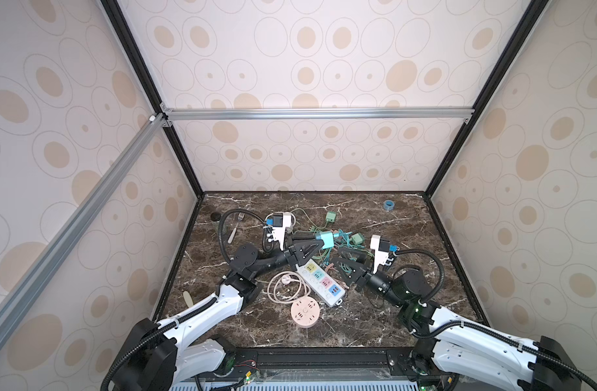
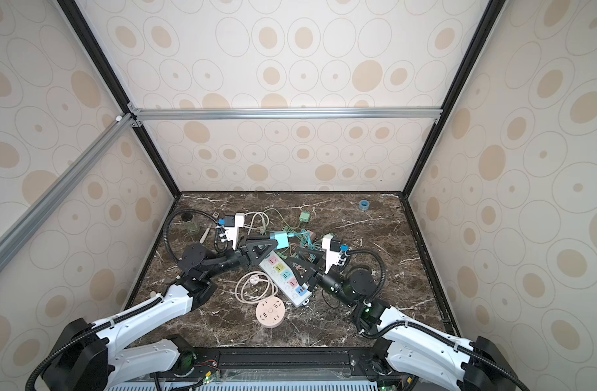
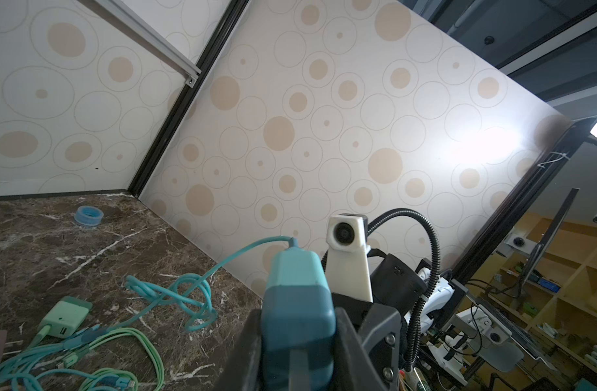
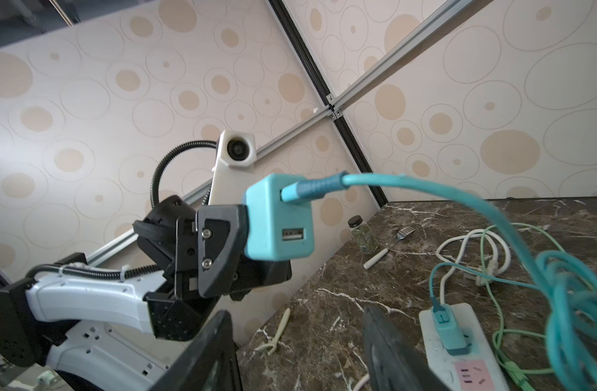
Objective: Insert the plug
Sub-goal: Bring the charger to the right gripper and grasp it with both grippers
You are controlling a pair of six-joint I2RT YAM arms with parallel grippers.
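Left hand is clamped on the teal charger, pinching the body sides, I reckon to leave the prong face free for a socket. Prongs aren't visible to me. The charger hangs off the tabletop, above the power strip's far end, and its cable trails beyond the strip. Right hand hovers just beside the strip, jaws wide apart and empty.

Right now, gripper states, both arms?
Left gripper: shut on the teal charger plug, with its cable plugged in.
Right gripper: open, holding nothing.
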